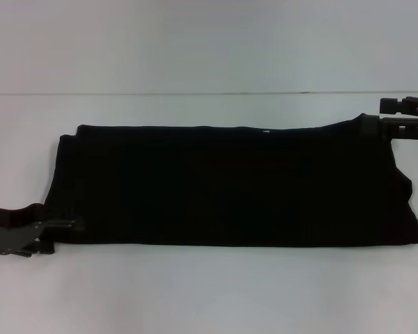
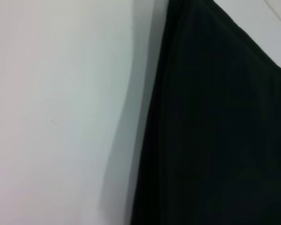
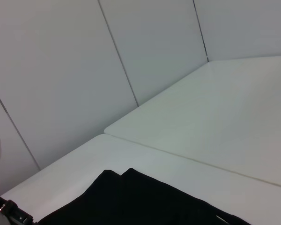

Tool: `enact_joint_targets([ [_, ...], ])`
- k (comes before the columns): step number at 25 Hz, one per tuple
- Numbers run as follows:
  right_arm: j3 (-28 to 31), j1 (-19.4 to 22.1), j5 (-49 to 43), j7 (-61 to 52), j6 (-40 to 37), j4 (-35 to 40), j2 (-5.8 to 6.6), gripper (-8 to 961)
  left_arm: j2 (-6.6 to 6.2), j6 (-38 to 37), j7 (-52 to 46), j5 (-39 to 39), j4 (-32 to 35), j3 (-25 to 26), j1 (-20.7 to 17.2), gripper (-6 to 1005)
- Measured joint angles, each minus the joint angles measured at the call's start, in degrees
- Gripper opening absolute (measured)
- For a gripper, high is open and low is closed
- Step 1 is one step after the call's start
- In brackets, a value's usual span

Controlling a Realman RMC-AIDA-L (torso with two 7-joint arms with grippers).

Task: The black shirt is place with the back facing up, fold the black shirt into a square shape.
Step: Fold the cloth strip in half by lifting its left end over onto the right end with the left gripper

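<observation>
Black shirt (image 1: 230, 184) lies as a long folded band on the white worktop (image 1: 209, 299). Left claw (image 1: 59, 226) at its near-left corner, right claw (image 1: 376, 120) at its far-right corner, seemingly positioned for the next fold; neither is clamped.

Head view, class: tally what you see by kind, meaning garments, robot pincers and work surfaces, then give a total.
Garments: 1, the black shirt, folded into a long band.
Pincers: 2, the left pincer at the shirt's near left corner, the right pincer at its far right corner.
Work surfaces: 1, the white table.
Total: 4
</observation>
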State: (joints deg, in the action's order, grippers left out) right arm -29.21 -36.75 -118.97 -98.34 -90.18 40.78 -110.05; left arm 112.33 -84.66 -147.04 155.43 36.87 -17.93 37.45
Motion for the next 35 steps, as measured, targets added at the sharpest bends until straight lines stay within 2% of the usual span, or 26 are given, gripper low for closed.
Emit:
enact_joint_targets([
  [26,1.5,0.2,1.4,0.0,0.0,-0.1,0.19,916,-0.81,1.8,-0.6,0.7,0.0,0.0,1.6,878],
  [35,1.6,0.2,1.4,0.0,0.3,-0.1,0.19,916,-0.89,-0.8,-0.7,2.3,0.5,0.2,1.2,877],
])
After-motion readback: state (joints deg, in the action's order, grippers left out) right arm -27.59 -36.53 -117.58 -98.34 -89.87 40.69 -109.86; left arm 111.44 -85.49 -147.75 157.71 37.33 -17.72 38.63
